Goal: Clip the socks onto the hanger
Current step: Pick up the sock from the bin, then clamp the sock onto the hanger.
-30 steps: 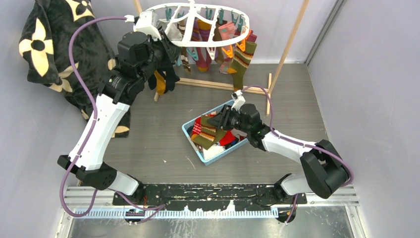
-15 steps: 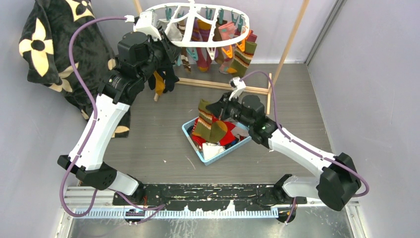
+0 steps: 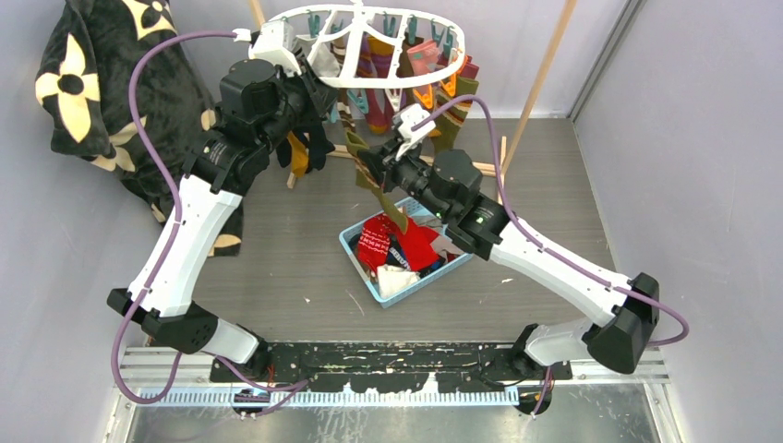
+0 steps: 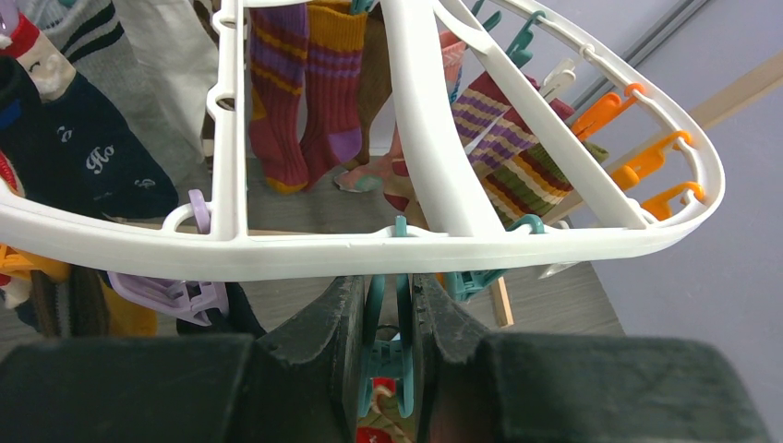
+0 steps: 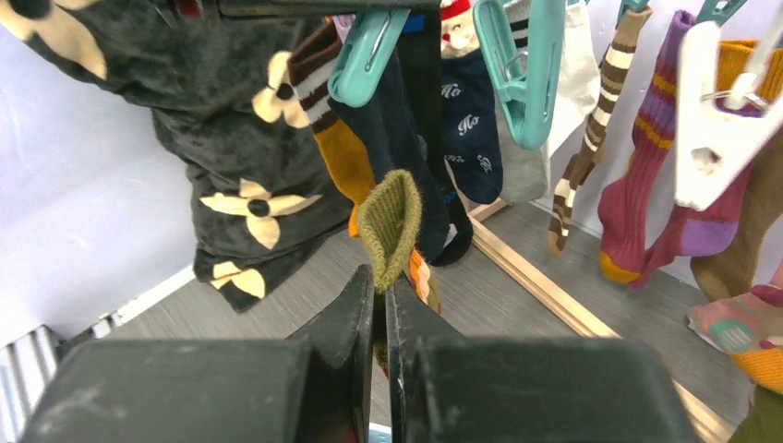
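Observation:
The white oval hanger (image 3: 369,48) hangs at the back with several socks (image 3: 451,109) clipped under it. In the left wrist view its rim (image 4: 443,249) crosses just above my left gripper (image 4: 389,281), which is shut on a teal clip (image 4: 388,351). My left gripper (image 3: 325,100) sits at the ring's near left side. My right gripper (image 5: 379,295) is shut on the cuff of an olive striped sock (image 5: 388,217). It holds the sock (image 3: 390,201) up in the air below the hanger, above the basket.
A light blue basket (image 3: 358,269) with red and other socks (image 3: 399,247) stands mid-floor. The wooden rack's pole (image 3: 545,65) and base bar (image 3: 411,159) lie behind. A black flowered blanket (image 3: 102,74) is at the back left. Teal clips (image 5: 522,83) and a white clip (image 5: 720,129) dangle ahead of my right gripper.
My right arm has lifted the olive striped sock out of the basket, up and to the left, under the hanger. The left arm has not moved.

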Controlling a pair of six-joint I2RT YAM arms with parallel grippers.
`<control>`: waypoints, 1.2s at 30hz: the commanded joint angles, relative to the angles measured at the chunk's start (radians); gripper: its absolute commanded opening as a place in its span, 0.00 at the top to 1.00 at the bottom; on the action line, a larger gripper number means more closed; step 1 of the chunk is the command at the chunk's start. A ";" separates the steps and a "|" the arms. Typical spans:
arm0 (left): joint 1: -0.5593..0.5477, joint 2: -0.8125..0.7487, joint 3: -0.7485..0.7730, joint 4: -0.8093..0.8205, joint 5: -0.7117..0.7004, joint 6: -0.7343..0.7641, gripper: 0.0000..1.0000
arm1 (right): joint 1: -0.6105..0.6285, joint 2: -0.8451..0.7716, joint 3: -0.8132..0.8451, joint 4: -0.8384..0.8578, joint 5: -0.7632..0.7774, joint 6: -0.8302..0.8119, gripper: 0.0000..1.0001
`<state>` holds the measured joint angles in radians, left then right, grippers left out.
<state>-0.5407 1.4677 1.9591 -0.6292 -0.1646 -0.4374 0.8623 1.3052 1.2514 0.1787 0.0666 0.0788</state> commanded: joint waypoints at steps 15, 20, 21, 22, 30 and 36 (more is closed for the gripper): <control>-0.010 -0.027 -0.032 0.034 -0.068 -0.008 0.92 | 0.082 0.124 0.138 0.148 0.192 -0.131 0.99; -0.013 -0.028 -0.046 0.054 -0.094 -0.010 0.93 | 0.090 0.140 0.157 0.166 0.199 -0.125 0.99; -0.014 -0.027 -0.046 0.056 -0.099 -0.012 0.93 | 0.091 0.144 0.161 0.167 0.200 -0.125 0.99; -0.015 -0.026 -0.046 0.056 -0.101 -0.011 0.93 | 0.093 0.146 0.164 0.168 0.201 -0.125 0.99; -0.019 -0.022 -0.046 0.054 -0.115 -0.017 0.93 | 0.099 0.157 0.171 0.183 0.206 -0.122 0.99; -0.019 -0.020 -0.046 0.053 -0.112 -0.018 0.93 | 0.099 0.159 0.173 0.195 0.211 -0.117 0.99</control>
<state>-0.5560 1.4677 1.9144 -0.5724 -0.2535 -0.4419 0.9550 1.4727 1.3708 0.2855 0.2569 -0.0364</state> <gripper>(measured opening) 0.212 0.112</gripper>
